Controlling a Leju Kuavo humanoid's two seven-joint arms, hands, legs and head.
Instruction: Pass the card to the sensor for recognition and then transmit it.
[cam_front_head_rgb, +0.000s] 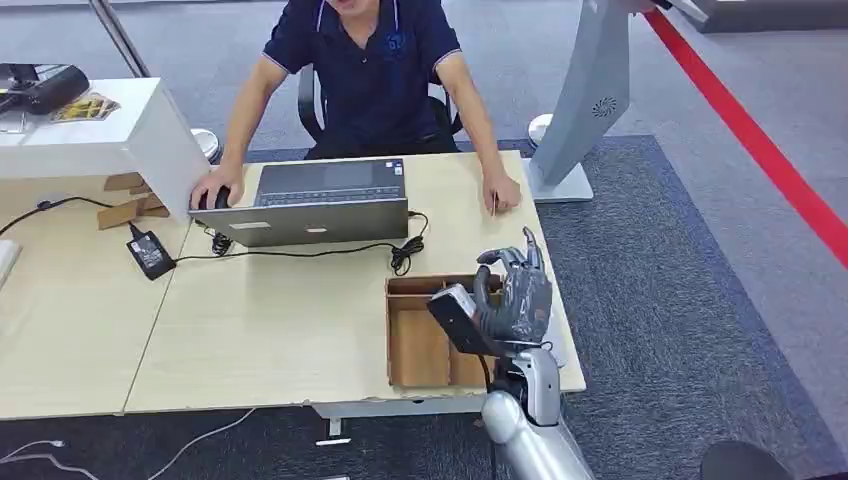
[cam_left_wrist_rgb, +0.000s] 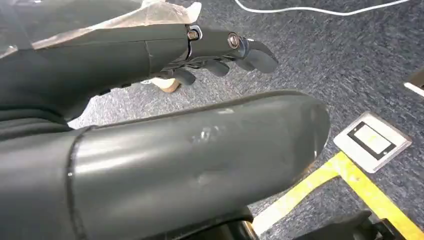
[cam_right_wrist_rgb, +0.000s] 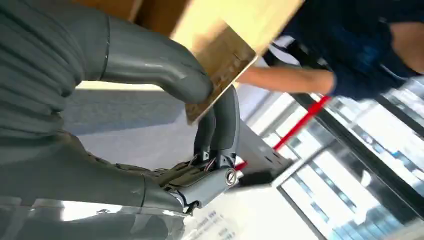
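Observation:
A thin brown-gold card (cam_right_wrist_rgb: 221, 64) is pinched between the thumb and fingers (cam_right_wrist_rgb: 223, 120) of my right hand (cam_right_wrist_rgb: 160, 70). In the head view that right hand (cam_front_head_rgb: 512, 296) is raised above the wooden tray (cam_front_head_rgb: 412, 350) near the table's right front corner, fingers pointing away from me. The card itself is hard to make out there. A tall grey-white sensor stand (cam_front_head_rgb: 588, 100) rises off the table's far right corner. My left hand (cam_left_wrist_rgb: 215, 50) hangs over the carpet, fingers loosely extended and holding nothing.
A person in a dark blue shirt (cam_front_head_rgb: 370, 60) sits behind the table, one hand on a mouse, the other (cam_front_head_rgb: 500, 192) resting near the far right edge. A laptop (cam_front_head_rgb: 318, 200), its cable and power brick (cam_front_head_rgb: 150, 252) lie mid-table. A white box (cam_front_head_rgb: 100, 125) stands far left.

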